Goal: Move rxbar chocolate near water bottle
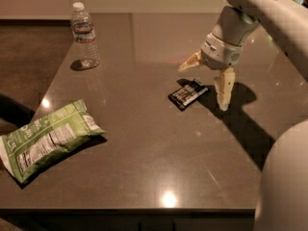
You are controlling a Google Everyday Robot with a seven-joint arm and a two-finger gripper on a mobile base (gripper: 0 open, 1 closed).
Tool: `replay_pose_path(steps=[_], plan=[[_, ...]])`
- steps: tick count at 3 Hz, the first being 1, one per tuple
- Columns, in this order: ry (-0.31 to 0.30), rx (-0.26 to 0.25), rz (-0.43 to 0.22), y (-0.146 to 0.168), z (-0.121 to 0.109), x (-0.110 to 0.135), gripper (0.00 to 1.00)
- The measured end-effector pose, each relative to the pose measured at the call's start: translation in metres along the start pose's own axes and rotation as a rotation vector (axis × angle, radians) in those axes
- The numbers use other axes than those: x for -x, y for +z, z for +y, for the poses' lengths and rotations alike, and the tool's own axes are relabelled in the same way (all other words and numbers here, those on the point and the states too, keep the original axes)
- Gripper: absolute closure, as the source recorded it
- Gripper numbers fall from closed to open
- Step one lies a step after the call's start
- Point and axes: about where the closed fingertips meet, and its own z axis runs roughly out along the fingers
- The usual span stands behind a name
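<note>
The rxbar chocolate (188,93) is a small black-wrapped bar with white lettering, lying flat on the dark table right of centre. My gripper (204,83) hovers just above and to the right of it, fingers spread wide open, one finger (189,61) behind the bar and the other (224,88) to its right. It holds nothing. The water bottle (84,35), clear with a white cap, stands upright at the table's far left corner, far from the bar.
A large green chip bag (45,137) lies at the table's left front, partly over the edge. The table's front edge (144,210) runs along the bottom. My arm and body (284,177) fill the right side.
</note>
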Motion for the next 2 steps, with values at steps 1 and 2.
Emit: replay_pose_path(steps=[1, 2], plan=[[-0.009, 0.0, -0.003, 0.0007, -0.0087, 0.0041, 0.18], [-0.007, 0.014, 0.01, 0.0047, -0.0129, 0.0018, 0.49]])
